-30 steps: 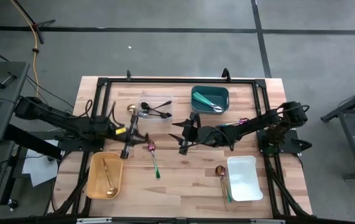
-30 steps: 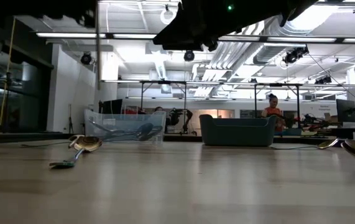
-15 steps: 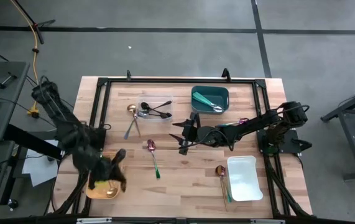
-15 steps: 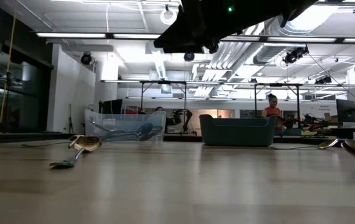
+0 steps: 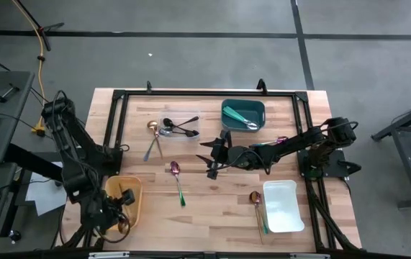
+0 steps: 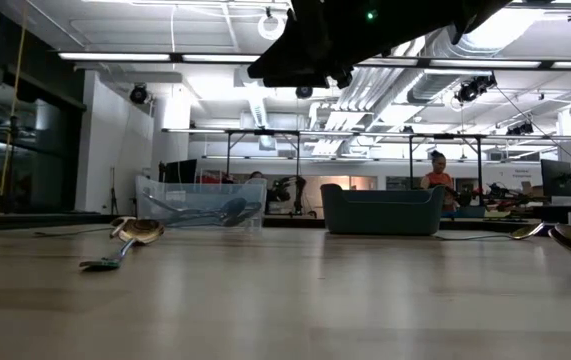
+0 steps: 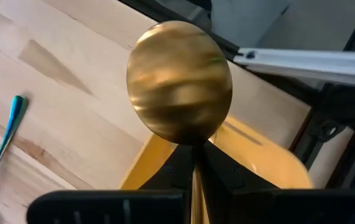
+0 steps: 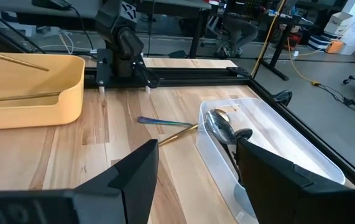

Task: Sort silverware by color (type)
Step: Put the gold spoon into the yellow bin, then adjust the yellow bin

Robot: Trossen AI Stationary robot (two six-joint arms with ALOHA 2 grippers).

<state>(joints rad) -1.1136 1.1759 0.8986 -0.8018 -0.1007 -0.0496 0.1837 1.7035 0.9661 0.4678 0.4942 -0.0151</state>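
My left gripper (image 5: 122, 203) hangs over the yellow container (image 5: 134, 188) at the table's near left corner, shut on a gold spoon (image 7: 180, 87). My right gripper (image 5: 211, 157) hovers open over the middle of the table, holding nothing. Loose silverware lies flat on the wood. A gold-headed spoon (image 5: 151, 128) is beside the clear container (image 5: 185, 132). A pink-purple spoon with a green handle (image 5: 177, 180) is near the middle. A copper-headed spoon (image 5: 255, 198) is beside the white container (image 5: 283, 207). Dark spoons lie in the clear container, and teal utensils lie in the teal container (image 5: 242, 114). My left gripper pinches the gold spoon's handle just behind the bowl (image 7: 194, 163) between its two fingers. The handle runs back along the fingers and the bowl sticks out past their tips. The fingers slant steeply down. The spoon is lifted clear above the yellow container (image 7: 258, 155).
A black frame rail (image 5: 205, 93) runs around the table edges. In the right wrist view, gold utensils lie in the yellow container (image 8: 28, 87). Bare wood lies between the pink-purple spoon and the white container. A person (image 6: 437, 170) is far back in the room.
My left gripper has swung from the middle of the table toward the near left corner, over the yellow container. It has tipped from roughly level to steeply downward.
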